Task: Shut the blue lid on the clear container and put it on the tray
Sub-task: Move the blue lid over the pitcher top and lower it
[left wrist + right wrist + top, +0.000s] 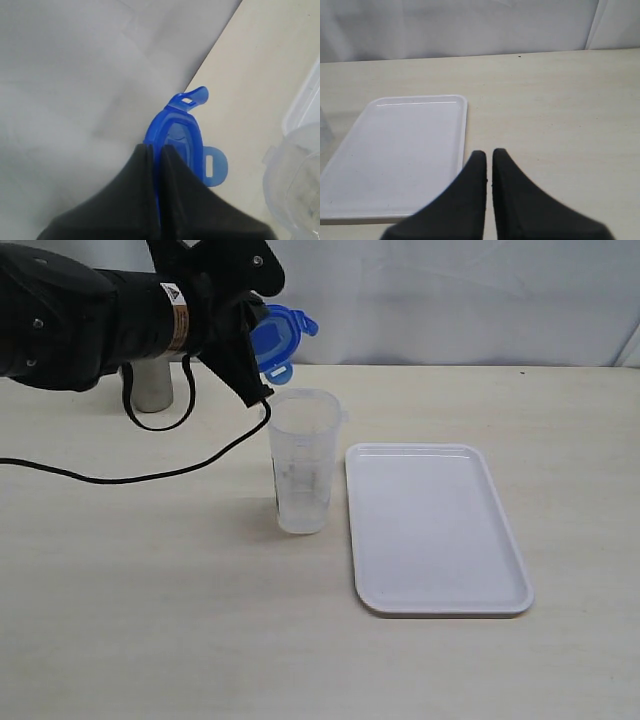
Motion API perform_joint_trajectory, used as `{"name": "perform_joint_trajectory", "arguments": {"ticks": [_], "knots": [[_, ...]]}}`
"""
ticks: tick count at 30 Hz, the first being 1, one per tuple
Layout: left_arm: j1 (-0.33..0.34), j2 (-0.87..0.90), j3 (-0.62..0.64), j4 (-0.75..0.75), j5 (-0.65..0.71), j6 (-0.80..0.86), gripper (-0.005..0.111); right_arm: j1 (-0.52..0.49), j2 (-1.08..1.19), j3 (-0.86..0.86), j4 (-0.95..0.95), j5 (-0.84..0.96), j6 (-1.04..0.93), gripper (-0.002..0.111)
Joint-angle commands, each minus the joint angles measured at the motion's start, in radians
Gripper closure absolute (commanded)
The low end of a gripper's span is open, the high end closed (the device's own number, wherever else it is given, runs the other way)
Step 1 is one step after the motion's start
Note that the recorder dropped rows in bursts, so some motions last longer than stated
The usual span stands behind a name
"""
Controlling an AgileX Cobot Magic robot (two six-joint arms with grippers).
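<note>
My left gripper (258, 338) is shut on the blue lid (278, 338), holding it on edge in the air just above and behind the clear container (302, 460). In the left wrist view the blue lid (182, 132) sticks out past the closed black fingers (172, 165), its flaps spread, and the clear container's rim (295, 185) shows at one side. The container stands upright on the table, just left of the white tray (432, 525). My right gripper (489, 154) is shut on nothing, hovering over the table beside the tray (402, 150); it is out of the exterior view.
A matte grey cylinder shows at the back left, partly behind the left arm. A black cable (130, 478) loops from the arm across the table toward the container. A white curtain backs the table's far edge.
</note>
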State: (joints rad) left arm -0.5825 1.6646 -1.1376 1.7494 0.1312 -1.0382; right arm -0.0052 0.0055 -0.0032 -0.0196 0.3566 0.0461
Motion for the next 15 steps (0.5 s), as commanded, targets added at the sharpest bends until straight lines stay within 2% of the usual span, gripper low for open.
{"name": "perform_joint_trajectory", "arguments": {"ticks": [1,4,15], "knots": [[-0.005,-0.001,-0.032,-0.005,-0.042,-0.008,0.107,-0.005,-0.006,0.003,0.003,-0.012,0.0,0.104],[-0.008,-0.001,-0.035,-0.005,-0.113,-0.008,0.107,-0.005,-0.006,0.003,0.003,-0.012,0.0,0.104],[-0.011,-0.001,-0.02,-0.005,-0.146,-0.013,0.107,-0.005,-0.006,0.003,0.003,-0.012,0.0,0.104]]}}
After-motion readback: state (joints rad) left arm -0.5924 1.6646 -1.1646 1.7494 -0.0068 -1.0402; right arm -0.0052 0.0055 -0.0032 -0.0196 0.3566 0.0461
